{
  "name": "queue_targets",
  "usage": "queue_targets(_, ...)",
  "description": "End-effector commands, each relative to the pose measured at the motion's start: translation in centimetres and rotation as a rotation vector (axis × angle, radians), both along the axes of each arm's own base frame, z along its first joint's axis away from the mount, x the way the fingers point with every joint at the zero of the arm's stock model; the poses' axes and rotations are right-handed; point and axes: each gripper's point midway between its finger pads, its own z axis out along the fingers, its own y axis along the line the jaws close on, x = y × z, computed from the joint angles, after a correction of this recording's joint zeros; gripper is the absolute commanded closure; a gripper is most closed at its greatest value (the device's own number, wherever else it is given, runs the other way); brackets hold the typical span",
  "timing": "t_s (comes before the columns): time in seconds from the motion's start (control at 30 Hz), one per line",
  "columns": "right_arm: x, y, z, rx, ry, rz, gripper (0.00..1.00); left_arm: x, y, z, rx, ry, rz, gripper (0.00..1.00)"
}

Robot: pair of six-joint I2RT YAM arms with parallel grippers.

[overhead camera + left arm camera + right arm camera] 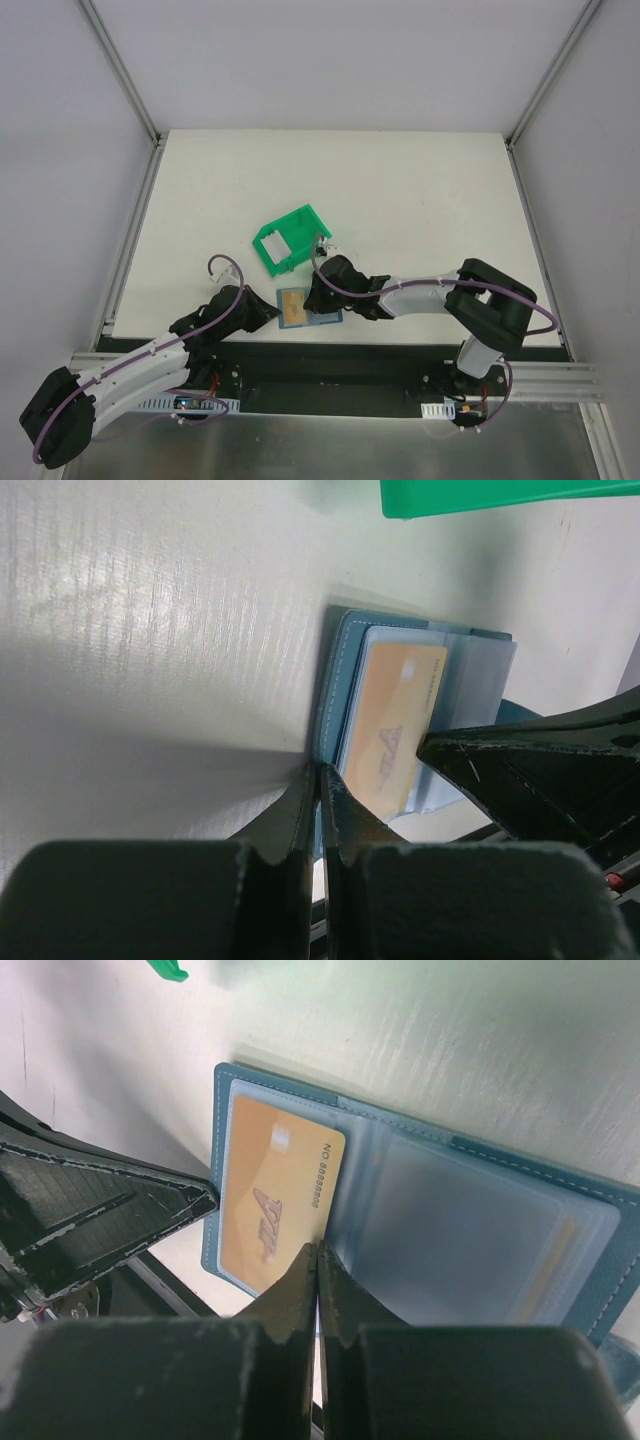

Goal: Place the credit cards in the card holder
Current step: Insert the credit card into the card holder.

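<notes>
One gold card (275, 1195) sits in the open card holder (470, 1220) (near the front edge of the table (420, 190)), with the right gripper (317, 1258) pinched shut on it and the left gripper (320, 780) clamping the holder's edge, so next it probably needs pushing fully in.

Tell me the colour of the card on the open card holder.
The card is tan-gold, clearest in the right wrist view.

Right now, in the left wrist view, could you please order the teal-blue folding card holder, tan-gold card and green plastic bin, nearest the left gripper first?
1. Teal-blue card holder: edge pinched by the left gripper.
2. Tan-gold card: inside it, right.
3. Green plastic bin: top edge.
</notes>
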Motion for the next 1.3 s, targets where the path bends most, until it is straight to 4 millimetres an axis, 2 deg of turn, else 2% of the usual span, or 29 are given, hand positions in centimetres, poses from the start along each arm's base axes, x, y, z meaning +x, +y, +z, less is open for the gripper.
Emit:
queue_targets(0.0, -0.2, 2.5, 4.5, 0.145, -0.062, 0.042, 0.99, -2.5, 1.9, -4.5, 0.074, 0.079, -0.017, 1.0)
queue_targets(0.17, -1.0, 3.6, 5.1, 0.196, -0.028, 0.083, 0.98, -2.5, 1.9, -4.5, 0.074, 0.079, -0.017, 1.0)
queue_targets(0.3, -1.4, 3.8, 5.3, 0.207, -0.011, 0.098, 0.86, -2.5, 1.9, -4.5, 0.074, 0.079, -0.017, 1.0)
queue_targets(0.53, 0.2, 0.7, 4.2, 0.116, -0.038, -0.025, 0.81, -2.5, 1.8, -4.5, 0.064, 0.076, -0.019, 1.0)
queue_targets(0.63, 0.2, 0.2, 4.0, 0.108, -0.029, -0.039, 0.8, -2.6, 1.9, -4.6, 0.064, 0.076, -0.019, 1.0)
queue_targets(0.93, -0.8, 1.7, 3.0, 0.105, 0.033, 0.015, 0.8, -2.5, 1.8, -4.5, 0.065, 0.074, -0.021, 1.0)
queue_targets(1.03, 0.0, 0.5, 3.6, 0.064, -0.032, -0.004, 0.7, -2.5, 1.8, -4.4, 0.065, 0.072, -0.023, 1.0)
queue_targets(1.13, 1.1, -0.9, 5.2, 0.034, -0.135, -0.021, 0.62, -2.5, 1.9, -4.5, 0.068, 0.069, -0.023, 1.0)
queue_targets(1.2, 1.4, -1.6, 6.7, 0.046, -0.187, -0.027, 0.58, -2.4, 1.9, -4.4, 0.069, 0.067, -0.022, 1.0)
queue_targets(1.27, 1.4, -2.6, 7.3, 0.037, -0.208, -0.034, 0.56, -2.3, 1.7, -4.2, 0.068, 0.062, -0.027, 1.0)
